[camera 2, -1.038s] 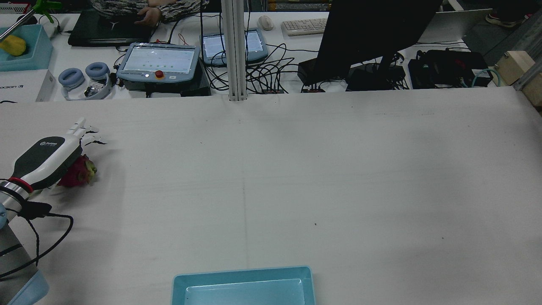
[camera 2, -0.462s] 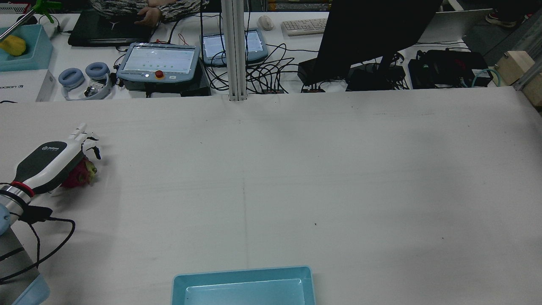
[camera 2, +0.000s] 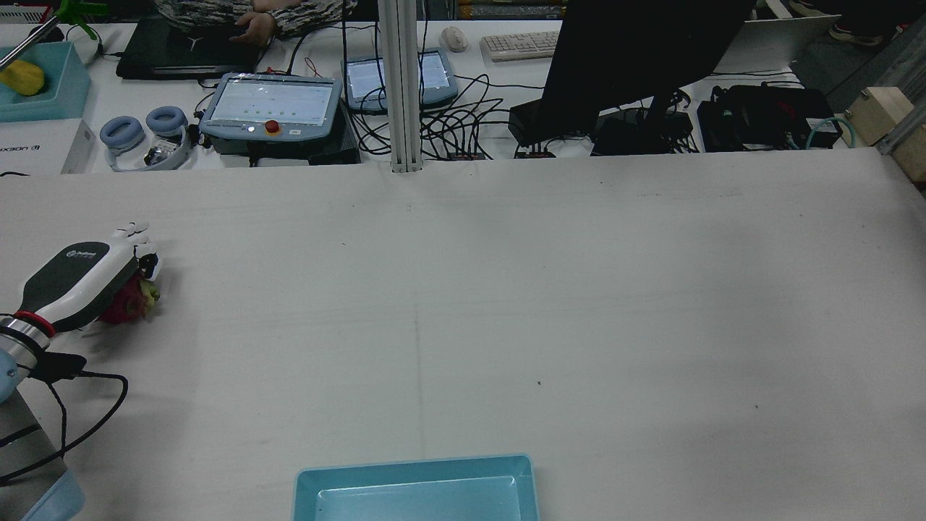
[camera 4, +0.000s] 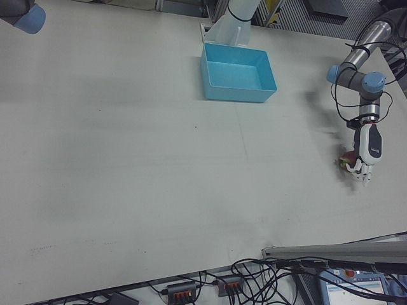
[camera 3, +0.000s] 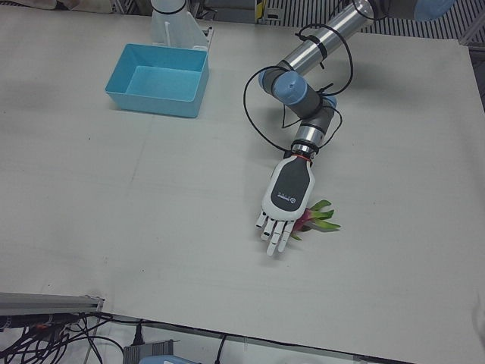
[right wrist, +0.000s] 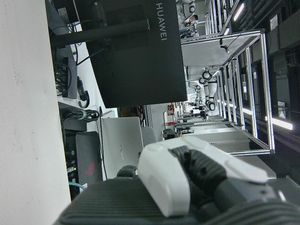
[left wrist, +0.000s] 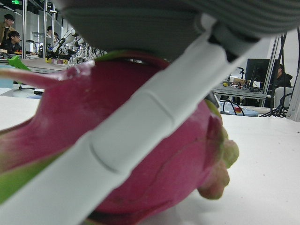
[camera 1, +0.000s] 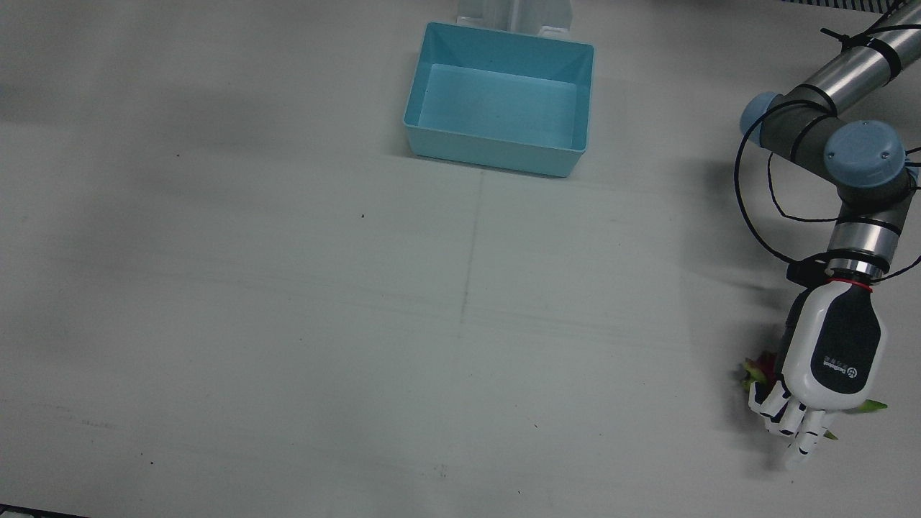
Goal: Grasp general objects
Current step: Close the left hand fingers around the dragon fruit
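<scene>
Dragon fruit (left wrist: 154, 154) sits on the bench (camera 1: 288, 324) in its left part from the robot's side, directly under the left hand (camera 1: 827, 367); hand camera shows one finger (left wrist: 140, 140) laid across the red skin, palm just above. Change over the last second: rear view had the fingers stretched flat past the fruit, now they've curled down around its far side and the hand has shifted slightly, so the grasp is closing. Not convinced it's clamped yet — fruit rests on the bench, no lift, and I can't tell whether the grip is firm. Leafy green scales (camera 3: 324, 216) stick out beside the palm, could slip or snag. Blue bin (camera 1: 500, 97) is well apart near the pedestals, empty, path to it bare. Right hand (right wrist: 197, 173) appears only in its own camera; fingers look curled in on nothing, parked off the work area. Beyond the bench: teach pendant (camera 2: 271, 105), monitor (camera 2: 636, 58), cable clutter, nothing in the way.
</scene>
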### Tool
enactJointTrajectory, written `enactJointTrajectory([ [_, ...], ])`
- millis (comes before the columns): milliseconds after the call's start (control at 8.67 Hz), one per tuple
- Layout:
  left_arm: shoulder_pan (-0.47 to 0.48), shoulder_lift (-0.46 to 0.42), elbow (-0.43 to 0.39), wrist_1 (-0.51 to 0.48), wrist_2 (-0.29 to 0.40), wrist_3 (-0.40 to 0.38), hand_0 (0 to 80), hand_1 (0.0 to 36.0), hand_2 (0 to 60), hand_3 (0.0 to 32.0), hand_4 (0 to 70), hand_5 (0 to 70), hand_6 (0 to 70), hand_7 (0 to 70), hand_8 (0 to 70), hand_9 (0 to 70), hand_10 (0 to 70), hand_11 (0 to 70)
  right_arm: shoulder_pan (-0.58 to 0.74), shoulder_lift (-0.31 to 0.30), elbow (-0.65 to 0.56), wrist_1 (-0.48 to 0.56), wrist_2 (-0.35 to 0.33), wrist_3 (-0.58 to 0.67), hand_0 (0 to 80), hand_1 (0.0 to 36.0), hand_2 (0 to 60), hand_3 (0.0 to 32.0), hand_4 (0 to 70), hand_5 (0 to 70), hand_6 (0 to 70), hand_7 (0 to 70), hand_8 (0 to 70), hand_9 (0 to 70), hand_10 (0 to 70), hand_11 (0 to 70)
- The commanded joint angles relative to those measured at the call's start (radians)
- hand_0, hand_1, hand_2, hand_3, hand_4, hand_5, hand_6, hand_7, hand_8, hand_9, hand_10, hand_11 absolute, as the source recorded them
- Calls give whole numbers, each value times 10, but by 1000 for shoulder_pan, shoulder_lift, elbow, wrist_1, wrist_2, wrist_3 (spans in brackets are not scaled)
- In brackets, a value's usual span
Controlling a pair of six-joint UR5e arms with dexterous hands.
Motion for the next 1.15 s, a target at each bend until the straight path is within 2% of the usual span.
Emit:
enactJointTrajectory([
  [0, 3, -10, 15, -8, -8, 16, 800, 360, 600, 0, 289, 700, 605, 700, 156, 194, 596, 700, 0, 0, 0, 0, 0, 0, 0, 0, 0, 0, 0, 0, 0, 0, 0, 0, 0, 0],
  [115, 3, -10, 18, -13, -8, 16, 800, 360, 600, 0, 297, 700, 684, 700, 279, 311, 700, 700, 0, 0, 0, 0, 0, 0, 0, 0, 0, 0, 0, 0, 0, 0, 0, 0, 0, 0],
  [346, 9, -9, 17, -19, -10, 16, 800, 360, 600, 0, 305, 700, 700, 700, 586, 698, 700, 700, 0, 0, 1, 0, 2, 0, 0, 0, 0, 0, 0, 0, 0, 0, 0, 0, 0, 0],
  [462, 7, -9, 15, -20, -10, 16, 800, 360, 600, 0, 315, 700, 700, 700, 700, 700, 700, 700, 0, 0, 1, 0, 0, 0, 0, 0, 0, 0, 0, 0, 0, 0, 0, 0, 0, 0],
  [808, 3, -4, 2, -25, -19, 14, 800, 360, 600, 0, 368, 700, 700, 700, 700, 700, 700, 700, 0, 0, 1, 0, 0, 0, 0, 0, 0, 0, 0, 0, 0, 0, 0, 0, 0, 0],
  [1038, -1, -1, -20, -26, -17, 13, 800, 360, 600, 0, 360, 700, 700, 700, 700, 700, 700, 700, 0, 0, 0, 0, 0, 0, 0, 0, 0, 0, 0, 0, 0, 0, 0, 0, 0, 0],
])
